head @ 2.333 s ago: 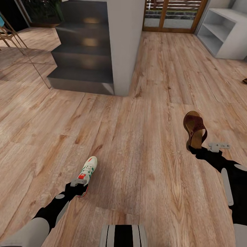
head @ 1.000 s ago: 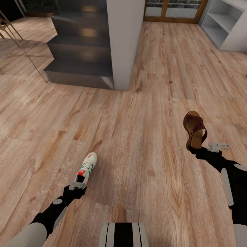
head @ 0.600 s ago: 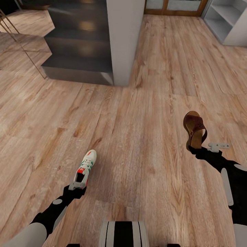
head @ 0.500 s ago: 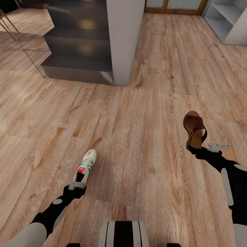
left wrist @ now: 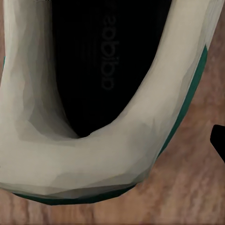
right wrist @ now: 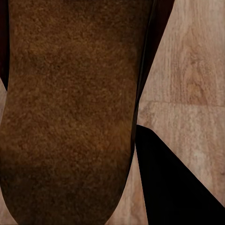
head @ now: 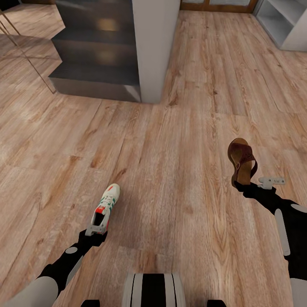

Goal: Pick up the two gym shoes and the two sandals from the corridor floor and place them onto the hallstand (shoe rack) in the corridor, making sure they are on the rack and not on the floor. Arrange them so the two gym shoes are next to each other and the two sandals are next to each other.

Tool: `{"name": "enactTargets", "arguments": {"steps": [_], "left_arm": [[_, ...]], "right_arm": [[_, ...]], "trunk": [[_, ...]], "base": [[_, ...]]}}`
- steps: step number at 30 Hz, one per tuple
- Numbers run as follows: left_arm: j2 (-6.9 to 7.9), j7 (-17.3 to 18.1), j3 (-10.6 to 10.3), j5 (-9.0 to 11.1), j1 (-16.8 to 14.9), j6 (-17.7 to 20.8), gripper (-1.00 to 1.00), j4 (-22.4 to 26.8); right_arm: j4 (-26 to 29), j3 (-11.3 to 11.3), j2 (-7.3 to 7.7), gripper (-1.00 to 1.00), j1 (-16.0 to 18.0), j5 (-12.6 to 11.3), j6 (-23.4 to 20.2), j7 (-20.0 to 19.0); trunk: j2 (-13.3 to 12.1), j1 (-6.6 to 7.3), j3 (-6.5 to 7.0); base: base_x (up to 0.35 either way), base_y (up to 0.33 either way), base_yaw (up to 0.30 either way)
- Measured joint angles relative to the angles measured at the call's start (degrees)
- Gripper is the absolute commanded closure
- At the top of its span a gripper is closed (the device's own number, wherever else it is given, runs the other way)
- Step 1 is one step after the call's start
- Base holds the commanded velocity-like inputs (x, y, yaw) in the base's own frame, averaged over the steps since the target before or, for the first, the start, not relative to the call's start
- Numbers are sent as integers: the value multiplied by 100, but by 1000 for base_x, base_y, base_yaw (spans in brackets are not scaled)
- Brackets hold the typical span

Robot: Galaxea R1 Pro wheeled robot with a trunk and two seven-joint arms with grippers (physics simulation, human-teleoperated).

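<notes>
Your left gripper (head: 97, 230) is over the heel of a gym shoe (head: 105, 207), jaws open, the shoe's toe pointing away from you on the floor (head: 170, 162). The shoe is white with green side stripes, a red-orange tongue patch and white laces. Your right gripper (head: 249, 184) grips a sandal (head: 241, 161) at its heel end, jaws clamped on it; the sandal stands tilted, sole toward you, dark brown leather with a strap looping off one side.

The left wrist view looks straight into the shoe (left wrist: 112, 154): a smooth off-white padded collar curves in a U around a black insole, with a green edge along the outside. Faint mirrored lettering on the insole reads as "adidas". The right wrist view shows the sandal's (right wrist: 70, 112) grainy, suede-like brown sole, rounded at one end, with a dark rim along its side; the head view gives none of that texture.

The floor is warm light-brown wood plank with strong grain and knots. Ahead on the left a dark grey step (head: 96, 79) of flat slabs meets a plain pale pillar (head: 155, 47). At the far right corner you see part of the pale-grey rack (head: 283, 23) with an open shelf, well apart from both shoes.
</notes>
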State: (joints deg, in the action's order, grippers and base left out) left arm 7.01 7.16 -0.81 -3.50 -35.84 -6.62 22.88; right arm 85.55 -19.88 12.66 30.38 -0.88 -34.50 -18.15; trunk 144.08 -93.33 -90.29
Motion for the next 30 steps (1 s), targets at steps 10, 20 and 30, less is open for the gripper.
{"name": "enactTargets", "arguments": {"steps": [10,20,30], "left_arm": [[-2,-4,7,0,0,-1,-100,7],[-9,-8,8,0,0,3,-100,9],[-1,-3,12,6,0,26,100,1]], "right_arm": [[0,-1,0,100,0,1,1,0],[0,-2,0,100,0,1,1,0],[0,-1,0,100,0,1,1,0]], "trunk": [[0,1,0],[0,0,0],[0,0,-19]], "base": [[16,0,0],[30,0,0],[1,0,0]]}}
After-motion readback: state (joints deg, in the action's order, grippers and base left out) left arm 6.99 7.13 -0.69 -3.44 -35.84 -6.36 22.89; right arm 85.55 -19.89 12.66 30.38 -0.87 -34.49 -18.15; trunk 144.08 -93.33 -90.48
